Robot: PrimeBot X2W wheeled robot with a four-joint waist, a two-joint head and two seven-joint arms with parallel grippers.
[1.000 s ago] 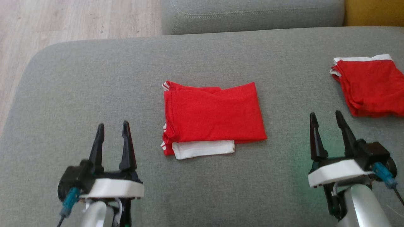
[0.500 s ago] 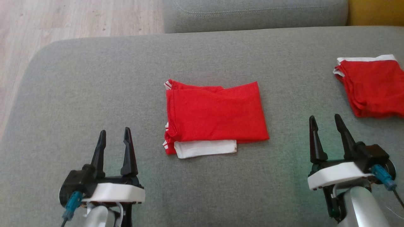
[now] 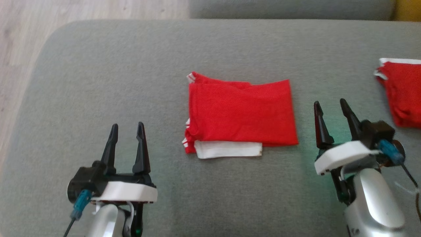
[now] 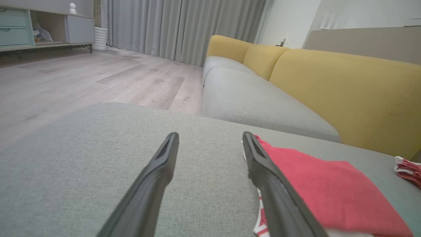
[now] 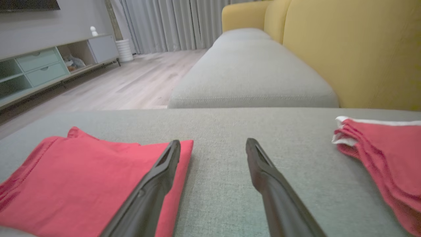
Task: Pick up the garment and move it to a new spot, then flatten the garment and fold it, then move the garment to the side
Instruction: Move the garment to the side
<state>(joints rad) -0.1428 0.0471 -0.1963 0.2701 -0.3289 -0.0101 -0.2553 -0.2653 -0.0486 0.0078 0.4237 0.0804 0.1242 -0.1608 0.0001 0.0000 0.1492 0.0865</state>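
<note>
The grey cushion (image 3: 98, 82) carries all items. The garment (image 3: 240, 115) lies at its centre, folded into a compact red rectangle with a white panel protruding at the near edge. Flattening and folding therefore appear complete. A second garment (image 3: 406, 95), also folded, lies well apart at the cushion's right edge. Remaining step, as judged: move the centre garment to the side. The left gripper (image 3: 127, 125) is positioned near the garment's left side, jaws spread, holding nothing. The right gripper (image 3: 330, 102) stands just beside the garment's right edge, jaws spread, holding nothing. No grasp is yet made.
</note>
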